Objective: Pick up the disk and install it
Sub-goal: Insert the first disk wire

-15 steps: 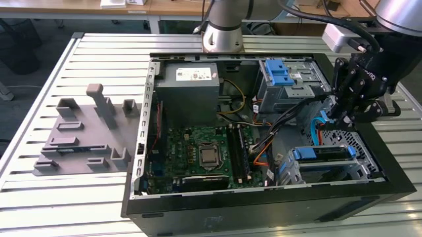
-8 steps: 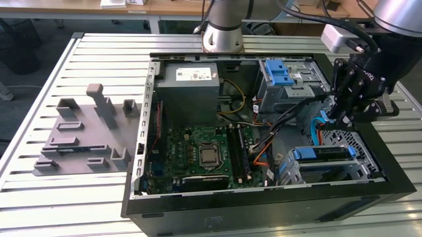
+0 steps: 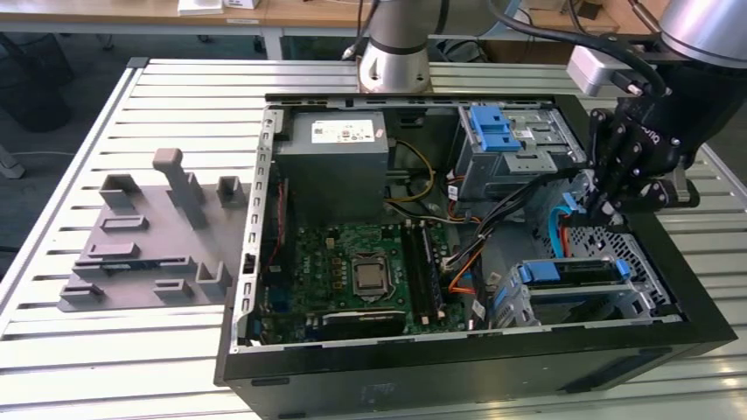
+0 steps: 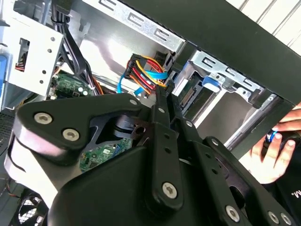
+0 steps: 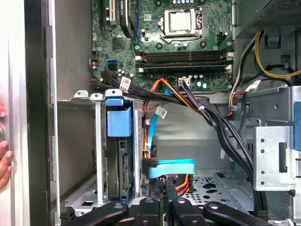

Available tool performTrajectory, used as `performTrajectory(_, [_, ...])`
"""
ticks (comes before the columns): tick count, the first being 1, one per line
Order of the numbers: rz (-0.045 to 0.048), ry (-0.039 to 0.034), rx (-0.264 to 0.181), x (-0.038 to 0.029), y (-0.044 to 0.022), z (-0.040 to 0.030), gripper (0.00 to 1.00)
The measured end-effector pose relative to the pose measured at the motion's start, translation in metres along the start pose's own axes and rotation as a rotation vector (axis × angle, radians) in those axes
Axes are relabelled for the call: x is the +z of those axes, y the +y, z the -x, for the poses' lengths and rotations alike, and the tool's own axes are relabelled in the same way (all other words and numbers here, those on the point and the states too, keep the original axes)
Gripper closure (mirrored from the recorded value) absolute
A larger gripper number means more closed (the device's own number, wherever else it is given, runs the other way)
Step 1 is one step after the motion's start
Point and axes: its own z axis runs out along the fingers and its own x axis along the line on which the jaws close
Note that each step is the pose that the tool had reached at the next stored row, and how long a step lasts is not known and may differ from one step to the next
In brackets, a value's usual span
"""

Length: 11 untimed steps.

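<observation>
Hanging inside open computer case [image 3: 467,359] near its exterior-view right wall: gripper [image 3: 610,208], fingers [image 5: 162,195] closed on blue flat cable at its connector [image 5: 171,167]. Seated on edge in lower drive cage [image 5: 96,155]: disk [image 5: 123,162], blue rail tab [image 5: 118,120] at its end. Adjacent: motherboard [image 3: 356,276], power supply [image 3: 332,149], upper blue-latched cage [image 3: 508,144]. Beyond case edge: 1 person's hand [image 4: 273,153].

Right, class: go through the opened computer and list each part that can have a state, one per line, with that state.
computer case: side panel off, lying flat
disk: seated on edge in its metal cage
gripper: shut on blue flat cable
processor socket: bare chip, no cooler
memory slots: filled
</observation>
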Motion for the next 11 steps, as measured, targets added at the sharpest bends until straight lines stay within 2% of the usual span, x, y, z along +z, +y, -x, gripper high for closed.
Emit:
performTrajectory(3, [0.0005,-0.0152,0.0,0.0006,-0.0001,0.0001,0.84])
performTrajectory(4, [0.0007,-0.0182,0.0,0.001,-0.0001,0.0001,0.84])
performTrajectory(8, [0.0007,-0.0185,0.0,0.0023,-0.0001,-0.0019,0.84])
performTrajectory(11, [0.0007,-0.0185,0.0,0.0031,-0.0003,-0.0072,0.84])
